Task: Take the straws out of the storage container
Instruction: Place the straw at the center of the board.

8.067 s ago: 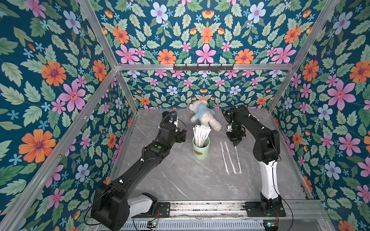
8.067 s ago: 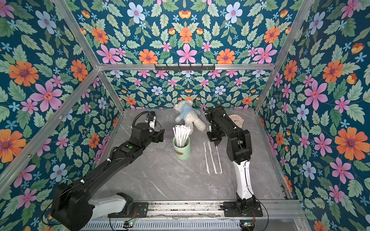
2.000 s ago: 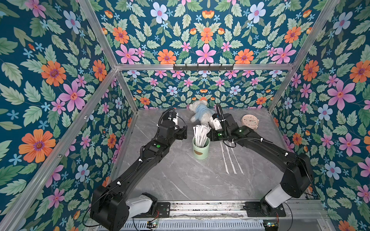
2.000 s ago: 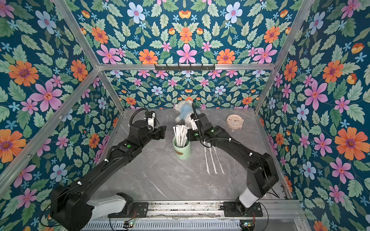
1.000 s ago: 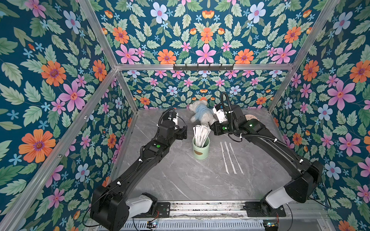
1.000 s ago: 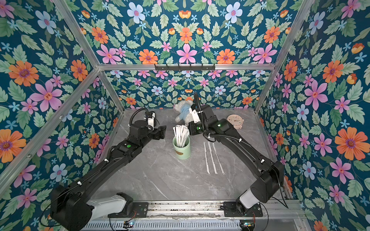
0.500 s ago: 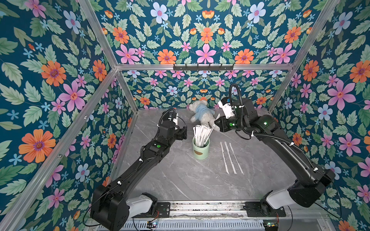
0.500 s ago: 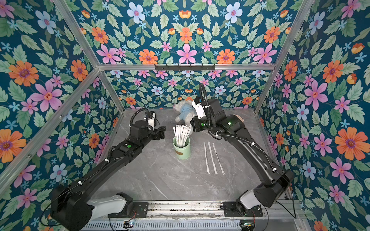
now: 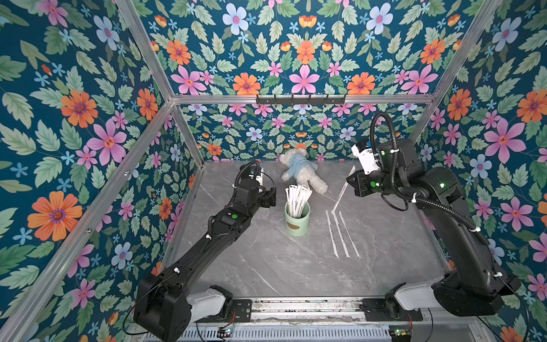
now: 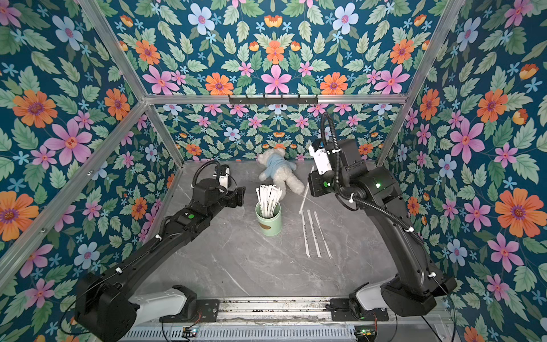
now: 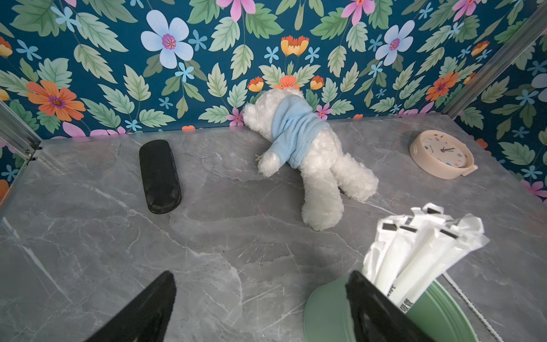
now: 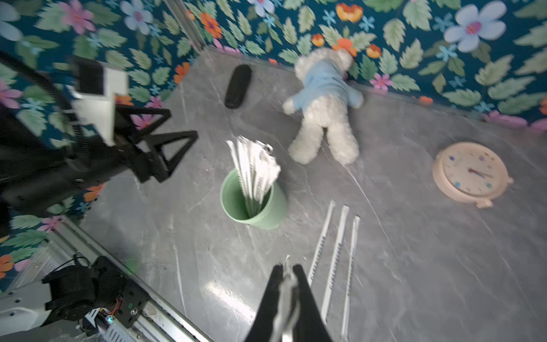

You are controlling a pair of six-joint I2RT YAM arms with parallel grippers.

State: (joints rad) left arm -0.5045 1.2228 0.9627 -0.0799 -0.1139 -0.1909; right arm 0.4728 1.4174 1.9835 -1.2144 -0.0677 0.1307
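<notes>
Both top views look steeply down from the front onto the whole table. The left wrist camera sits low beside the mint-green cup, facing the teddy bear; the right wrist camera looks down from higher, sharing both.

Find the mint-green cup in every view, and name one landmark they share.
Top view: cup in front of the teddy bear.
Top view: cup, beside three lying straws.
Left wrist: only its rim, partly hidden by a finger of the left gripper.
Right wrist: whole cup, between left gripper and lying straws.
Shared landmark: the teddy bear, in all four.
</notes>
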